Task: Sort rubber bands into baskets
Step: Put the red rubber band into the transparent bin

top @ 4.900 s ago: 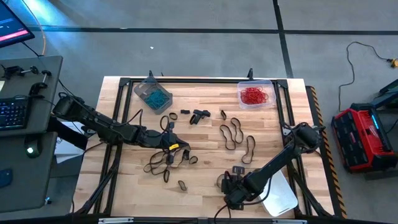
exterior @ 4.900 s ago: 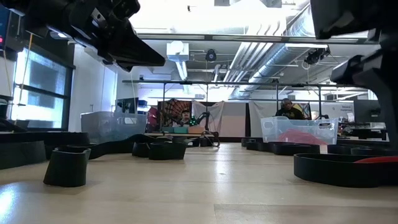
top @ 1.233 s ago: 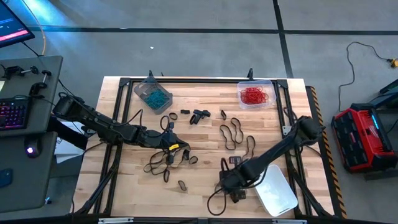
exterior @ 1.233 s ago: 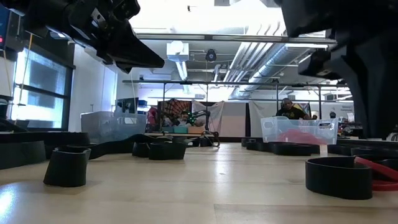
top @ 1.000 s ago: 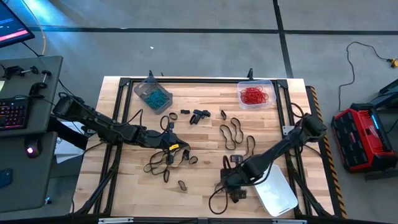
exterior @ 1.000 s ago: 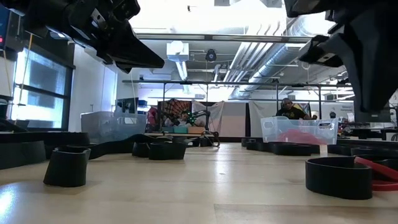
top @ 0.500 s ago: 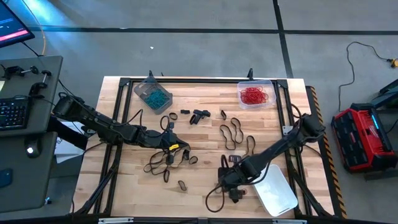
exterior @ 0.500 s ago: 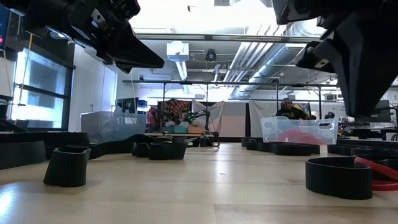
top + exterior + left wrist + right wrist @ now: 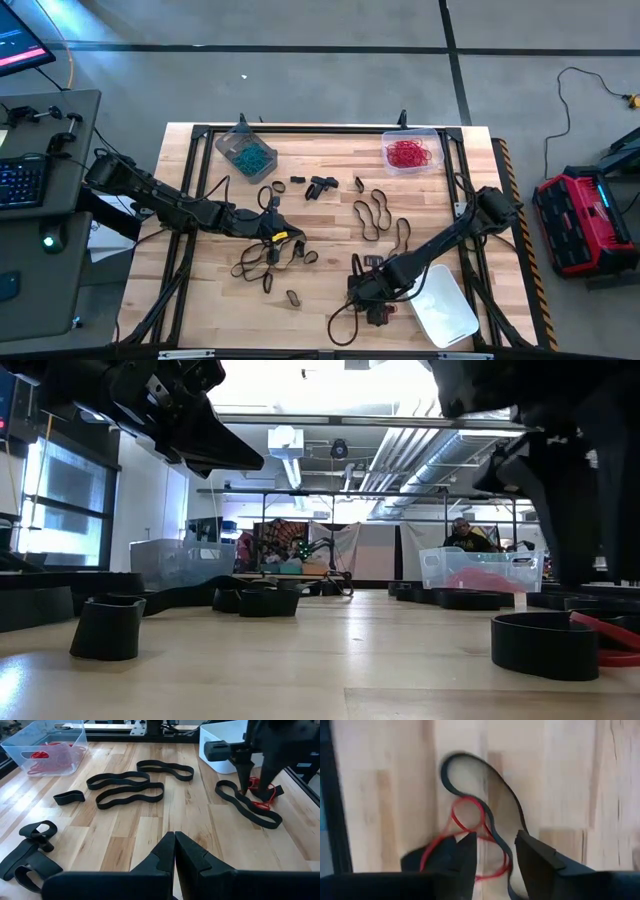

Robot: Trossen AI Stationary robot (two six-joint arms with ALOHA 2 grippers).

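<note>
Even overhead light on my table (image 9: 330, 200); glare on its near surface in the low view; my right wrist view blurred.

The right gripper (image 9: 362, 298) now sits about where it did a few seconds ago, at the near edge beside the whitish basket (image 9: 447, 311). Its fingers (image 9: 536, 860), closed a moment ago, now stand apart over a red rubber band (image 9: 470, 827) tangled with a long black band (image 9: 340, 322), which now trails out toward the near edge.
</note>
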